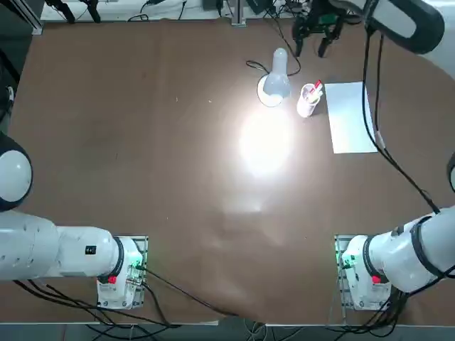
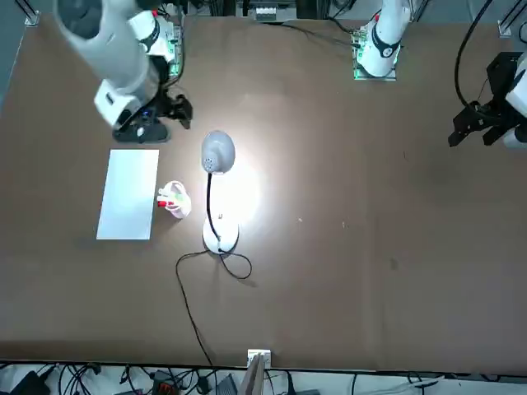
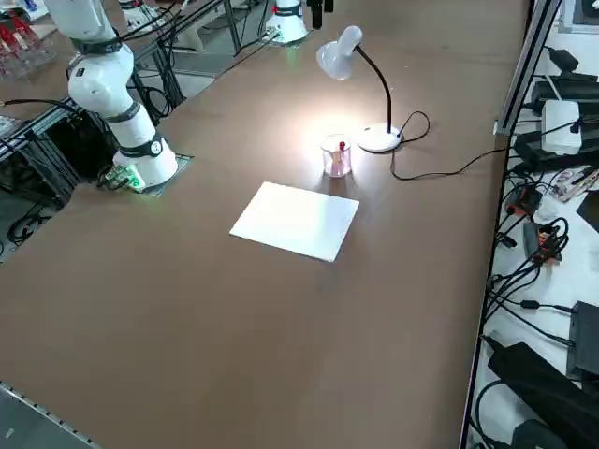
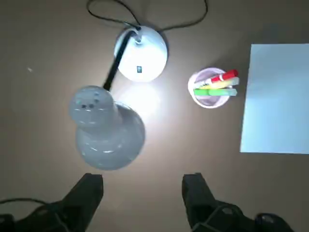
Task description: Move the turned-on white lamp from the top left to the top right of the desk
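The right gripper (image 4: 142,193) hangs above the desk (image 4: 43,125) with its two fingers spread wide and nothing between them. Just beyond the fingertips is the lamp (image 4: 108,128), its head lit and throwing a bright patch on the brown top. A black cord (image 4: 145,21) loops from the round base. Beside the base stands a cup (image 4: 210,89) of pens, next to a sheet of paper (image 4: 277,99).

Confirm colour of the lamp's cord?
Black: the cord loops behind the white lamp base. Clearest in the right wrist view.
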Available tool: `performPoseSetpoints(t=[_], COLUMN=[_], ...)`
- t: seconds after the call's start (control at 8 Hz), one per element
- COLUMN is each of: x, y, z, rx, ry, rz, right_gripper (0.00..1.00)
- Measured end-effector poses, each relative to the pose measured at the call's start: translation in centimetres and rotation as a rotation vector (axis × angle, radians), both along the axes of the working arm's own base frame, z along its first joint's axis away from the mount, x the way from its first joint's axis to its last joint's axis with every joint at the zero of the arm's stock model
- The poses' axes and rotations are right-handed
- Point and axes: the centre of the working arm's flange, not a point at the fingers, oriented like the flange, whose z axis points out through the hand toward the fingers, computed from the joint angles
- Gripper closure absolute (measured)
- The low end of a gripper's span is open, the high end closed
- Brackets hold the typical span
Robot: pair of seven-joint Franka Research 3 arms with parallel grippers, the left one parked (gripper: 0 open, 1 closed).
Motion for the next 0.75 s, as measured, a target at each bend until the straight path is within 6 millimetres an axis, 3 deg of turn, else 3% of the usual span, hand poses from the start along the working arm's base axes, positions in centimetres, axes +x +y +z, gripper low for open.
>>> performPoseSetpoints(t=[0.12, 0.38, 0.5, 0.75], x=[-0.9, -2.0, -2.4, -2.3], y=[2.5, 5.8, 6.8, 6.7], z=[0.2, -2.0, -3.5, -5.1], rx=[0.015, -0.046, -0.06, -0.086], ry=[-0.064, -0.233, -0.3, -0.359], rz=[-0.048, -0.121, -0.14, -0.133], right_gripper=[0.04, 0.03, 0.04, 0.08])
